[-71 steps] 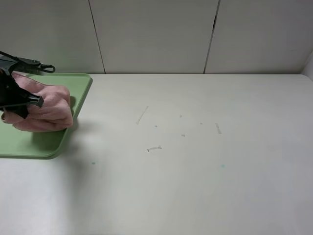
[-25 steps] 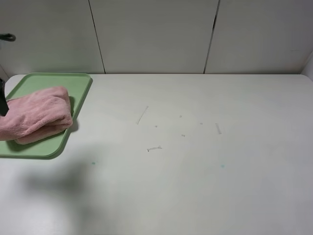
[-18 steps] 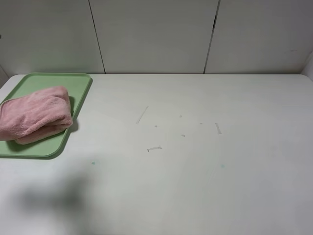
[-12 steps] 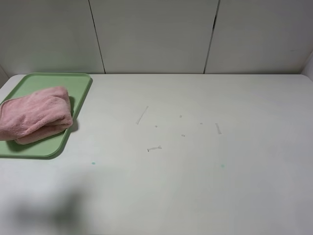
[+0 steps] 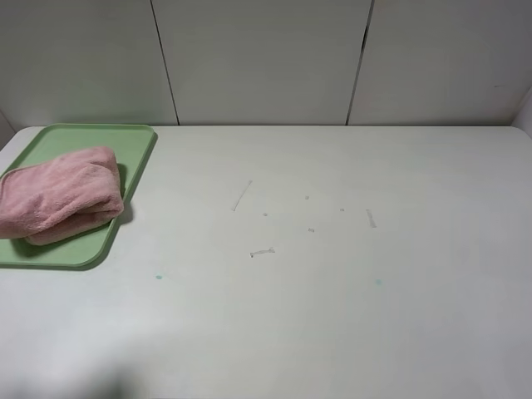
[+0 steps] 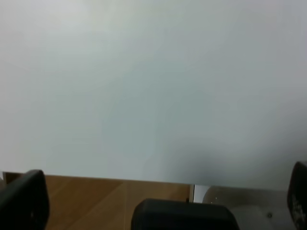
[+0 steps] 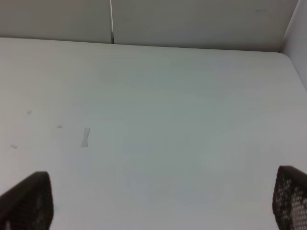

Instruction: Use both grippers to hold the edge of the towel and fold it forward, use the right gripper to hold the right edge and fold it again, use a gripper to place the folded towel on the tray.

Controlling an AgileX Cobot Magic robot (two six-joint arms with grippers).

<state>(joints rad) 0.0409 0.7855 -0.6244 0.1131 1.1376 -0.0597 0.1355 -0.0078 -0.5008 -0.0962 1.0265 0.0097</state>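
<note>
The pink towel (image 5: 58,194) lies folded in a thick bundle on the green tray (image 5: 133,158) at the table's far left. No gripper touches it. Neither arm shows in the exterior high view. In the left wrist view my left gripper (image 6: 165,201) is open and empty, its dark fingertips (image 6: 24,199) spread wide over the white table near its edge. In the right wrist view my right gripper (image 7: 158,201) is open and empty, its fingertips (image 7: 29,199) far apart above bare white table.
The white table (image 5: 332,291) carries a few small scuff marks (image 5: 262,252) near its middle. A panelled wall (image 5: 266,58) stands behind it. In the left wrist view the table's edge and a wooden floor (image 6: 96,201) show below.
My left gripper has let go of the towel on the tray and pulled back out of the exterior view to the left. Its shadow slid toward the table's near edge. The towel lies still.
</note>
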